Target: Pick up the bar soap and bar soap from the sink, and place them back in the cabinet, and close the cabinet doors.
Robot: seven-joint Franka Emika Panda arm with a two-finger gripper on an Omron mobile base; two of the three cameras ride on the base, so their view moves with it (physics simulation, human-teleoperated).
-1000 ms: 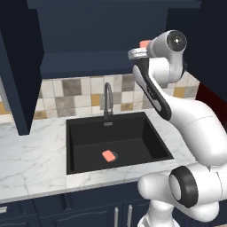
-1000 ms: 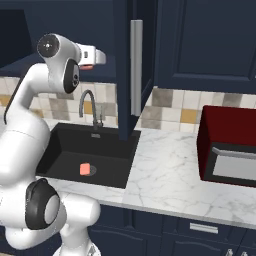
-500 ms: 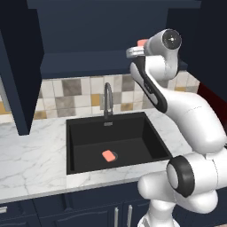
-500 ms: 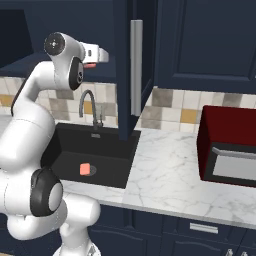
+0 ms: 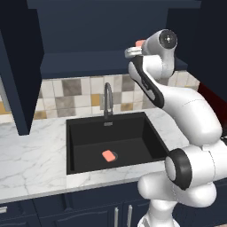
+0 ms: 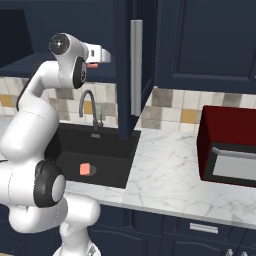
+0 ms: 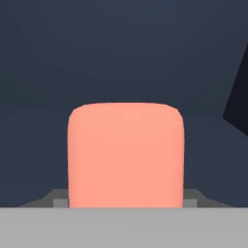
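One salmon-pink bar soap [image 5: 140, 43] [image 6: 92, 65] [image 7: 126, 155] is held high in my gripper [image 5: 135, 48] [image 6: 100, 56], which is shut on it at the level of the cabinet shelf [image 5: 88, 62]. In the hand view the bar stands upright close to the camera against the dark navy cabinet inside, the fingertips showing on either side of its base. The other bar soap [image 5: 108, 155] [image 6: 85, 169] lies flat on the floor of the black sink [image 5: 133, 128] [image 6: 107, 150]. Both cabinet doors stand open: one on the left [image 5: 17, 66], one on the right with a long silver handle [image 6: 136, 67].
A curved grey faucet [image 5: 107, 95] [image 6: 89, 105] rises behind the basin, below my raised hand. White marble counter [image 6: 165, 170] surrounds the sink. A dark red microwave [image 6: 230, 145] stands on the counter to the right. Low navy cabinets run beneath the counter.
The hand has carried the held soap a little forward, toward the open cabinet. The soap in the sink has not moved.
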